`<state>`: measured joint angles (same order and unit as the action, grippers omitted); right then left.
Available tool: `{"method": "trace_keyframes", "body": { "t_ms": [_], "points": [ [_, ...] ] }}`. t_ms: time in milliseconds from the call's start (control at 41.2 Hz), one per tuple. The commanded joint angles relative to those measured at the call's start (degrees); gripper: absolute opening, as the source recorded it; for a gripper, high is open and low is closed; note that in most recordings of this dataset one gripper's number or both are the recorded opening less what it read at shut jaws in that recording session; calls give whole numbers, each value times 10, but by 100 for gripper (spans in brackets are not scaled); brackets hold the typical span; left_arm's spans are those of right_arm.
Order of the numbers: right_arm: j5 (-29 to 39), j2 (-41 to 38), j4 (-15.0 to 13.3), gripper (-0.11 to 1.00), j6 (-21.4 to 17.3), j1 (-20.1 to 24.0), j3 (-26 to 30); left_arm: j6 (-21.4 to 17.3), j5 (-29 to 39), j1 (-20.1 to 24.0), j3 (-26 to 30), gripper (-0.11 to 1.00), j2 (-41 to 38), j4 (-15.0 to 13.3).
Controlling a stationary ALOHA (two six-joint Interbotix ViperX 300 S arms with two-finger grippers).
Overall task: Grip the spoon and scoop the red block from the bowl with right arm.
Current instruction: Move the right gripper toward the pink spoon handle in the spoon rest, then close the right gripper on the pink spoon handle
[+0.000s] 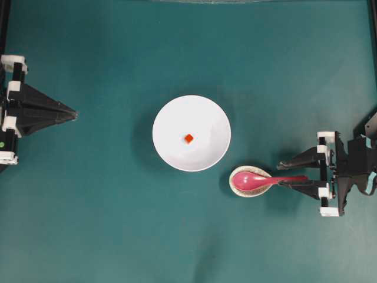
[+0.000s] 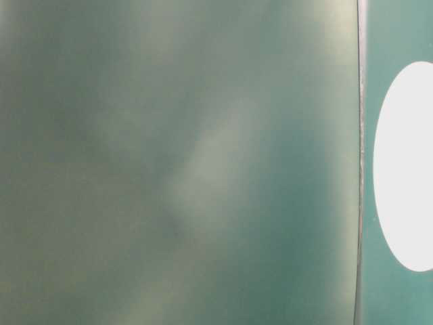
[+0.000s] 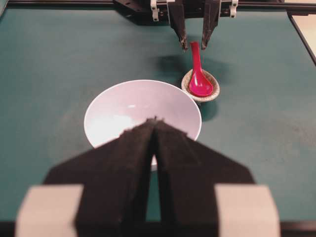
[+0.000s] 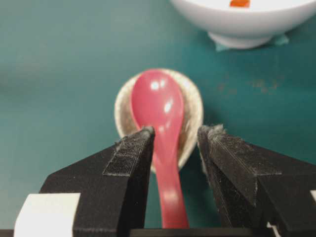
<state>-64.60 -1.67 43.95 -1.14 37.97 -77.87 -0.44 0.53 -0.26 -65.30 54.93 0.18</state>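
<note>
In the overhead view the spoon [image 1: 262, 178] lies at lower right of centre, its oval scoop resting in a small speckled dish [image 1: 250, 181] and its straight handle running horizontally toward the right edge of the frame. The right gripper [image 1: 290, 174] sits at the end of that handle, jaws spread wide and holding nothing, one finger above the handle and one below it in the picture. The handle's long axis points straight into the gap, so the jaws stand across it rather than along it.

The right wrist view shows this closely: the spoon [image 4: 162, 131] runs up the middle of the frame, scoop at the far end in the dish [image 4: 192, 116], and the handle passes between the two fingertips [image 4: 136, 143] with a gap visible on each side. Whether the pads are down at handle height cannot be told.

The bowl [image 1: 168, 147] stands at the centre of the overhead frame, just up and left of the dish, with the red block [image 1: 188, 138] on its floor near the middle. The left gripper [image 1: 69, 112] rests at the far left edge, well apart, its jaws pressed together on nothing. The right arm is plainly the nearer one; closing on the handle looks like the next move.
</note>
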Motion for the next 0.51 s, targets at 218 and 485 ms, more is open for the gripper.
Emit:
{"method": "trace_keyframes", "body": {
  "t_ms": [218,485],
  "points": [
    [8,-30,2,48,-15,18,6,0,-2,1,14,0,-4,1],
    [12,-54,3,48,-23,18,11,0,-2,0,14,0,-4,1]
  ]
}}
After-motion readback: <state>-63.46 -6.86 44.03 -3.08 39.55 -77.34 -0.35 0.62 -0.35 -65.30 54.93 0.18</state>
